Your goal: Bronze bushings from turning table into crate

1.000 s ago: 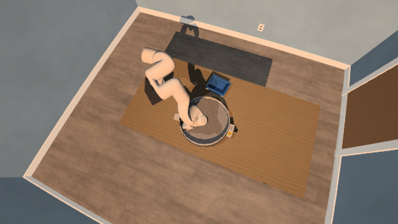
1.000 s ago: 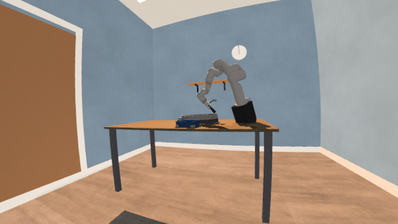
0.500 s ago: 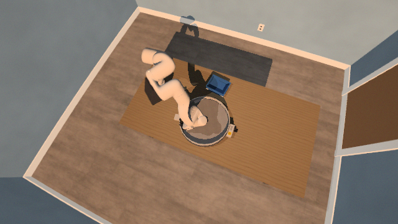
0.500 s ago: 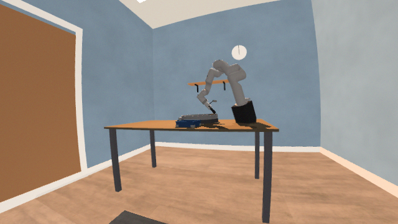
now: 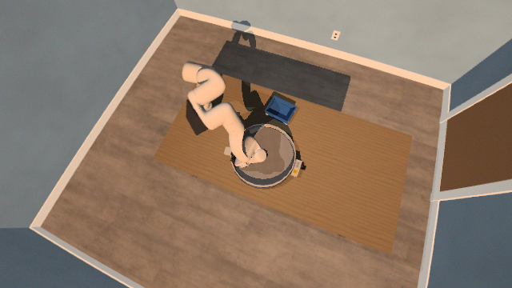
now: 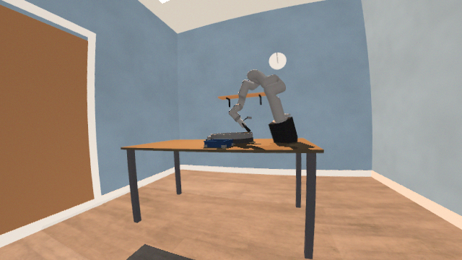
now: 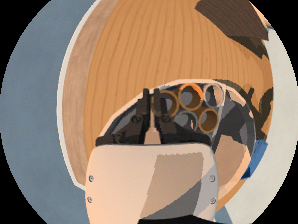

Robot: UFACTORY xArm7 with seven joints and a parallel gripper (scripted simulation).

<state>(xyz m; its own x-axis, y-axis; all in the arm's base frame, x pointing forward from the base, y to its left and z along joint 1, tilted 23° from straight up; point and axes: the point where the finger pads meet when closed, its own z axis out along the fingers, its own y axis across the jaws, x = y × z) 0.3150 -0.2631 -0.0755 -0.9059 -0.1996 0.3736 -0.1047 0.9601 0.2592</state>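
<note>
The round turning table (image 5: 264, 185) (image 6: 231, 136) stands in the middle of the wooden table. In the wrist view a cluster of bushings lies on it: bronze bushings (image 7: 189, 98) (image 7: 208, 120) and steel bushings (image 7: 214, 94) (image 7: 182, 121). My gripper (image 7: 151, 96) (image 6: 247, 129) is down at the table's disc, at the left edge of the cluster. Its fingers stand nearly together on the rim of the nearest bronze bushing (image 7: 168, 103). The blue crate (image 5: 281, 109) (image 6: 216, 144) stands on the wooden table just beside the turning table; its edge also shows in the wrist view (image 7: 248, 169).
The arm's dark base (image 6: 283, 131) stands on the wooden table (image 5: 352, 168) to the side of the turning table. A small control box (image 5: 298, 167) sits at the turning table's rim. A wall shelf (image 6: 231, 97) hangs behind the arm.
</note>
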